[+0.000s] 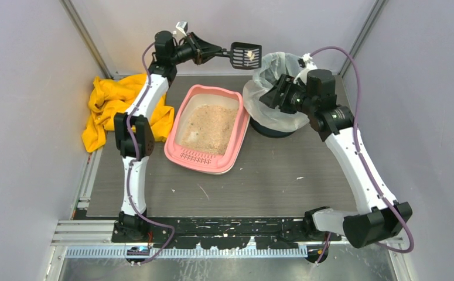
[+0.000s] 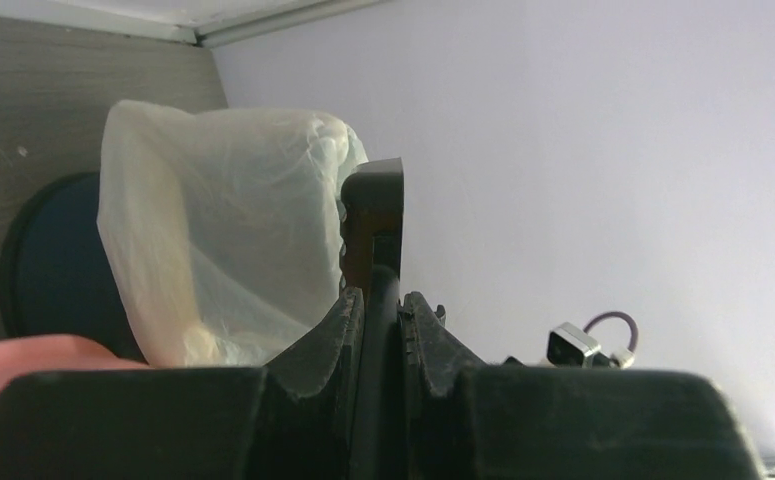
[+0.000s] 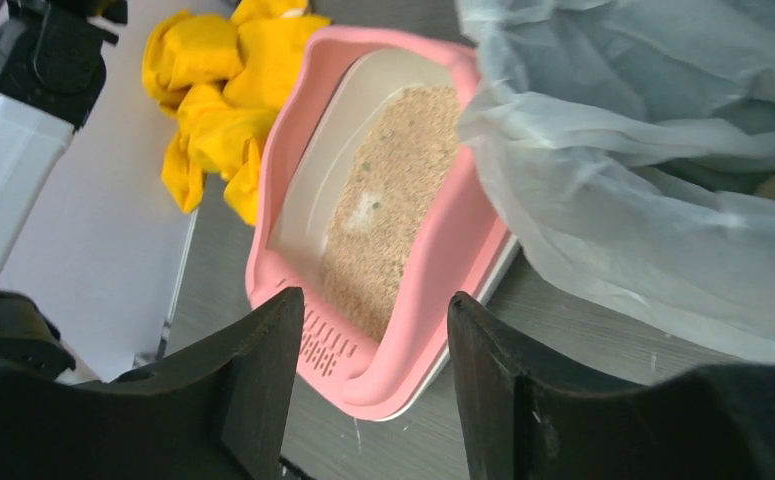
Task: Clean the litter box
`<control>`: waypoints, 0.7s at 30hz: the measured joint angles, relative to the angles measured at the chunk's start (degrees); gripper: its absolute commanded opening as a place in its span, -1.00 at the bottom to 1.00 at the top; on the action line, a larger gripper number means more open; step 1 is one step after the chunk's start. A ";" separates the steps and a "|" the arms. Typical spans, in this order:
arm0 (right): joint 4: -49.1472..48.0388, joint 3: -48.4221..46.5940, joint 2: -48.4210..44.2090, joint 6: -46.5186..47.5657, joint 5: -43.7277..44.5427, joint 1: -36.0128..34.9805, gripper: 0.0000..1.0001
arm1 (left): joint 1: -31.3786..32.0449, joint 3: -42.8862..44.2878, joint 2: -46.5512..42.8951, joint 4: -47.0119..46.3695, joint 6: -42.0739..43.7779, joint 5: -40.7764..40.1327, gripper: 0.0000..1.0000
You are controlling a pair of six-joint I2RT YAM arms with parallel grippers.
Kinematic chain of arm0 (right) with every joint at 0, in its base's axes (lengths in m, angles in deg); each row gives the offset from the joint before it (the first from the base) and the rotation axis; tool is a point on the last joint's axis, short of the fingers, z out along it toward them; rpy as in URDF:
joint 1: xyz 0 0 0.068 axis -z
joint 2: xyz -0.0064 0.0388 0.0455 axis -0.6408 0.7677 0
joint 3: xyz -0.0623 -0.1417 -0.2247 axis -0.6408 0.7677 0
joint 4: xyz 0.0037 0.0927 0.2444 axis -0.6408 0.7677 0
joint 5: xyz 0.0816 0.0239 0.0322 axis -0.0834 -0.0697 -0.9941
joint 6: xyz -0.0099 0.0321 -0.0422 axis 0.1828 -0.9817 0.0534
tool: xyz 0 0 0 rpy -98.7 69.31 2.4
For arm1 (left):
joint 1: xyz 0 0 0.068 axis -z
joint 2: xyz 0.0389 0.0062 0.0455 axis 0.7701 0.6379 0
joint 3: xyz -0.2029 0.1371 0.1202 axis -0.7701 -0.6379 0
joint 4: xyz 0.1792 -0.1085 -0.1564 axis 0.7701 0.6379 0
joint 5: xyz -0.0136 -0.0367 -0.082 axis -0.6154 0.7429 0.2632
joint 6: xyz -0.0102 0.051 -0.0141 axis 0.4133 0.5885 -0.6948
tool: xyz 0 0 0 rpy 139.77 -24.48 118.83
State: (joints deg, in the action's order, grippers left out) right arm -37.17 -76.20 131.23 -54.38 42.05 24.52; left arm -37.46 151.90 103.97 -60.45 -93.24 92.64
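Note:
The pink litter box (image 1: 180,129) with beige litter lies mid-table, its slotted lip toward me; it also shows in the right wrist view (image 3: 293,170). My left gripper (image 1: 212,52) is shut on the handle of a black slotted scoop (image 1: 246,55), held high at the back beside the lined bin, a pale clump on it. In the left wrist view the scoop (image 2: 373,215) stands edge-on between the shut fingers (image 2: 335,330). My right gripper (image 1: 271,93) is open and empty at the bin's near left side; its fingers (image 3: 263,350) frame the box's lip.
A dark round bin with a clear plastic liner (image 1: 274,88) stands right of the box; it also shows in the left wrist view (image 2: 213,230) and the right wrist view (image 3: 653,160). A yellow cloth (image 1: 104,108) lies crumpled at the table's left edge. Grey walls enclose the table.

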 measured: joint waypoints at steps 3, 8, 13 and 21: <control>0.35 1.84 -4.04 -1.25 5.55 0.72 0.19 | 0.94 3.15 2.75 -0.72 0.55 -1.44 -1.00; 0.22 2.54 -9.33 -2.25 14.36 3.72 0.20 | 3.80 6.08 4.83 -2.23 3.06 -3.28 -1.00; -0.26 2.58 -9.84 -2.47 18.01 7.74 0.20 | 6.32 8.07 4.85 -4.46 6.56 -3.89 -1.00; -2.93 5.81 -9.75 -4.22 17.35 9.92 0.20 | 8.68 9.38 4.85 -5.44 16.20 -3.26 -1.00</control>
State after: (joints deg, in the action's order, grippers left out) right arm -40.10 -70.38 121.48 -58.60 59.40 34.44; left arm -28.78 161.28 108.83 -65.89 -77.04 89.38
